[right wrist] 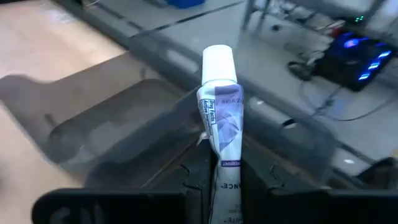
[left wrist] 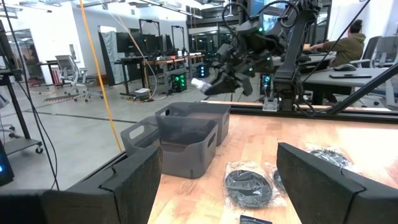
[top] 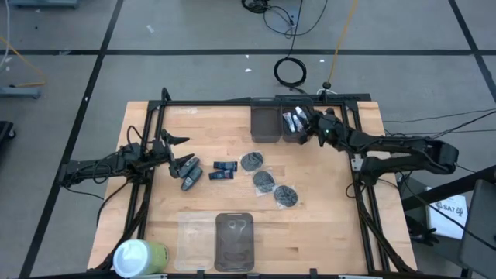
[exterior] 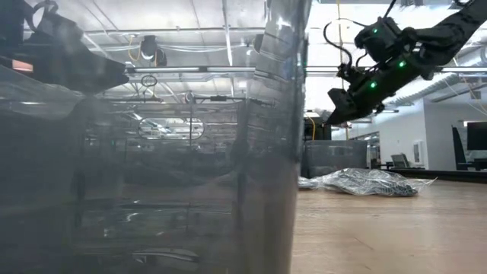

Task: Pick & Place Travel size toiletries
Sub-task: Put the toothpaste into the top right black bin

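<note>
text: white tube [right wrist: 222, 134] | "Drug Facts" near cap, "ANCE" and "HITE" at lower end | elsewhere: "SA7" on white box

White-capped tube [right wrist: 219, 118] held mostly sideways in right gripper; three dark round packets [top: 264, 180], seemingly flat, on table.

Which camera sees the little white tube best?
The right wrist view: the tube fills it, pinched in the right tool. The left wrist view shows it tiny; the high view only hints at it; the low view hides it.
</note>
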Robot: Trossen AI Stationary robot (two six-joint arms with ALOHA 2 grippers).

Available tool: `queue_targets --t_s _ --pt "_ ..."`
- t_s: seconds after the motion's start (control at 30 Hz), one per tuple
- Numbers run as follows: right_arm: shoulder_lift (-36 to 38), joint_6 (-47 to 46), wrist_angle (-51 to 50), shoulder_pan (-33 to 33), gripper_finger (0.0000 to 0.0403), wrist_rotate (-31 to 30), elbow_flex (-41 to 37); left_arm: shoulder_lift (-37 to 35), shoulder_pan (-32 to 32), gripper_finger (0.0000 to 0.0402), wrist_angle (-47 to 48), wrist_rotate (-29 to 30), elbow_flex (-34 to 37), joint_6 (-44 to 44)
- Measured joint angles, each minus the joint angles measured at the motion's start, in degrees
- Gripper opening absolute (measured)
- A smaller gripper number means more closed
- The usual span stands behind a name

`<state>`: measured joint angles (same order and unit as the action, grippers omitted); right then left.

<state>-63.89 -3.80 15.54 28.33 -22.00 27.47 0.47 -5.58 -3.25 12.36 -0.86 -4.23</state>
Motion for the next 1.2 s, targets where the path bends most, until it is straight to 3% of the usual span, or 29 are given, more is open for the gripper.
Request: queue_targets --t_s 0.1,0.5,1.03,1.2 --pt "-2.75 0.0 1.95 1.31 0.0045 4.41 0.0 0.0 0.0 0.031 -0.02 0.0 0.0 0.0" --pt "-10.37 0.0 6.17 3.59 0.0045 4.15 -0.01 0.0 -0.01 0.031 0.0 0.02 0.0 0.0" --pt "-10.89 0.0 6.09 4.71 0.0047 4.26 -0.01 0.0 0.0 0.031 0.0 0.02 0.0 0.0" --pt "-10.89 0.02 6.08 4.71 0.0075 4.28 -0.01 0.0 -0.02 0.031 0.0 0.02 0.0 0.0"
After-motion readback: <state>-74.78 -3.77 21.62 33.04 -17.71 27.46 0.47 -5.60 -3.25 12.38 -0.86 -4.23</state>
